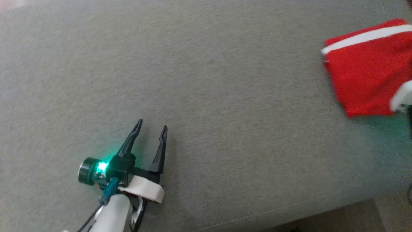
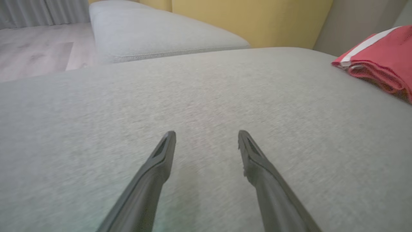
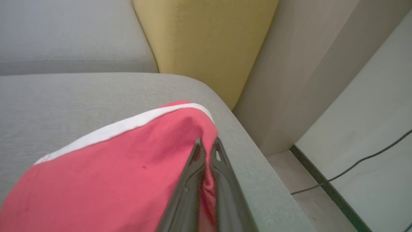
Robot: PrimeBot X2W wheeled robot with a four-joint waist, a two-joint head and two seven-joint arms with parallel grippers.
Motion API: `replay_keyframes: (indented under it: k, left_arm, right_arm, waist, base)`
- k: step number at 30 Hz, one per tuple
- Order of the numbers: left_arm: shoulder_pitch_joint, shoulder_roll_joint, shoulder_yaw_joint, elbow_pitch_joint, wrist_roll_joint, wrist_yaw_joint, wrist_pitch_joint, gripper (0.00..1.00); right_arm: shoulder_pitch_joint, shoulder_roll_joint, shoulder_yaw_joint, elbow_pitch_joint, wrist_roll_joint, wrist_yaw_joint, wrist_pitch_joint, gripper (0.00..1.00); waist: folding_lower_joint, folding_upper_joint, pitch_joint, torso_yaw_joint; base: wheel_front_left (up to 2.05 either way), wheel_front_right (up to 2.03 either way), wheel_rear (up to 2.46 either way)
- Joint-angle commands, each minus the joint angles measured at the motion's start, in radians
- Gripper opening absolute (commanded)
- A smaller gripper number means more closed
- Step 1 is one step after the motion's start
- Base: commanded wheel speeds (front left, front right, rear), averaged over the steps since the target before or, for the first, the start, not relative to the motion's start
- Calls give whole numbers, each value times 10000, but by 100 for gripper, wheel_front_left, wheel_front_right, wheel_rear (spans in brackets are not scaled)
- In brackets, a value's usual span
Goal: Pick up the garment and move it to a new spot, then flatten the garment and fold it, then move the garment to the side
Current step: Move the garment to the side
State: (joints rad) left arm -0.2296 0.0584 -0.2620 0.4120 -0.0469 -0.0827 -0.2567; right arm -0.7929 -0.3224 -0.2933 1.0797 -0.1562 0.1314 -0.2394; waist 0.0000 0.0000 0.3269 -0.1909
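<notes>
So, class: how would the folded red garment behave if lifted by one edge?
Probably floppy: the garment puckers softly around the right gripper pinching it. Likely light, being thin cloth. Folded in layers, it may well slip apart.

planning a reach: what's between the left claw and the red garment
Bare grey cushion lies between the left claw and the garment, as the head view shows.
</notes>
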Motion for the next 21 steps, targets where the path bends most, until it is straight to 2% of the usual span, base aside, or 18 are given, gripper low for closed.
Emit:
replay_keyframes:
  k: [1,5,7,9,12,16,17,18,21]
  left_arm:
    - [-117,136,336,-321,83,-9,-51,100]
    - [-182,129,457,-438,92,19,-51,100]
    - [-219,112,489,-489,100,36,-51,100]
    - [-231,95,517,-525,116,73,-51,100]
    - [-159,60,616,-565,69,183,-51,100]
    - [-52,15,726,-576,6,310,-51,100]
    - [-22,6,765,-584,-9,353,-51,100]
    - [-22,6,765,-584,-9,353,-51,100]
    - [106,-17,935,-588,-30,575,-51,100]
  right_arm:
    - [-119,-241,-298,-143,-304,-7,115,100]
    - [-186,-379,-2168,-627,-1642,-7,116,100]
    - [-238,-32,-2840,-958,-2104,-7,-25,100]
    - [-391,425,-3096,-1079,-2231,-7,-145,100]
    - [-604,1174,-2536,-1412,-2090,-7,-212,100]
    - [-70,2184,-1002,-2538,-1044,-7,-219,100]
    - [193,2345,-559,-2808,-758,-7,-220,100]
    - [193,2345,-559,-2808,-758,-7,-220,100]
    - [1017,2624,555,-3645,433,-7,-221,100]
  waist:
    - [0,0,397,501]
    - [0,0,538,789]
    - [0,0,501,878]
    - [0,0,379,930]
    - [0,0,135,957]
    - [0,0,-271,1082]
    - [0,0,-372,1130]
    - [0,0,-372,1130]
    - [0,0,-693,1316]
  base:
    - [0,0,0]
    - [0,0,0]
    - [0,0,0]
    - [0,0,0]
    - [0,0,0]
    - [0,0,0]
    - [0,0,0]
    - [0,0,0]
    - [0,0,0]
